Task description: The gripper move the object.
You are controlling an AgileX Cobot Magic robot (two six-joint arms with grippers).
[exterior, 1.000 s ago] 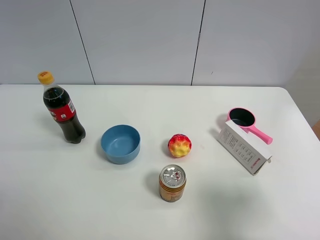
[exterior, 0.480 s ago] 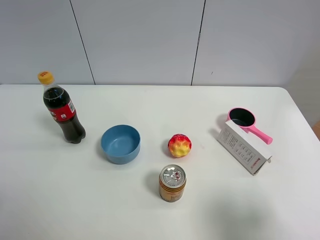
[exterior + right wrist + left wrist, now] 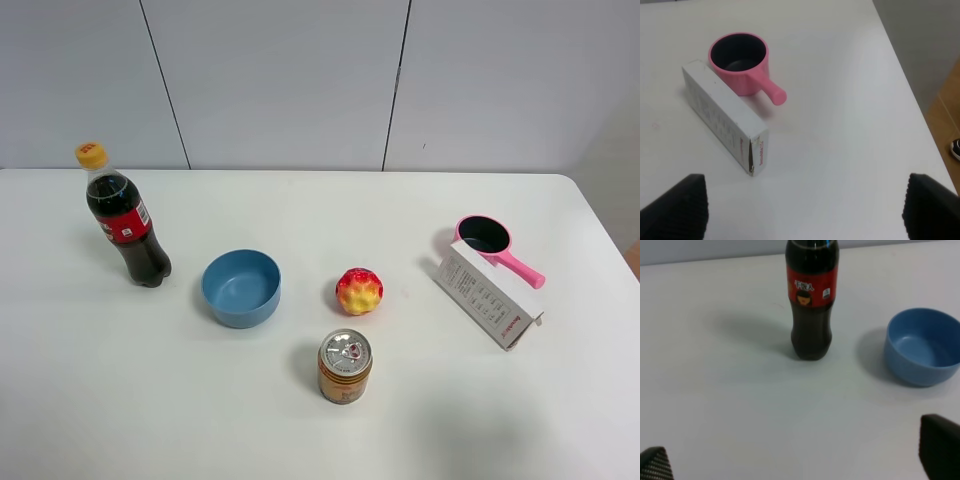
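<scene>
The object, a small white box (image 3: 488, 295) with fine print and a red mark, lies on the white table at the right, touching the pink saucepan (image 3: 485, 238) behind it. In the right wrist view the box (image 3: 725, 116) lies ahead of my right gripper (image 3: 804, 207), whose black fingertips (image 3: 675, 205) stand wide apart and empty. My left gripper (image 3: 796, 460) is also open and empty, with a cola bottle (image 3: 811, 295) ahead of it. Neither gripper shows in the exterior view.
A cola bottle (image 3: 125, 215) stands at the left. A blue bowl (image 3: 241, 288), a red-yellow ball (image 3: 359, 291) and an orange can (image 3: 345, 366) sit mid-table. The table's right edge (image 3: 900, 80) runs close to the saucepan (image 3: 740, 62). The bowl (image 3: 922, 347) shows in the left wrist view.
</scene>
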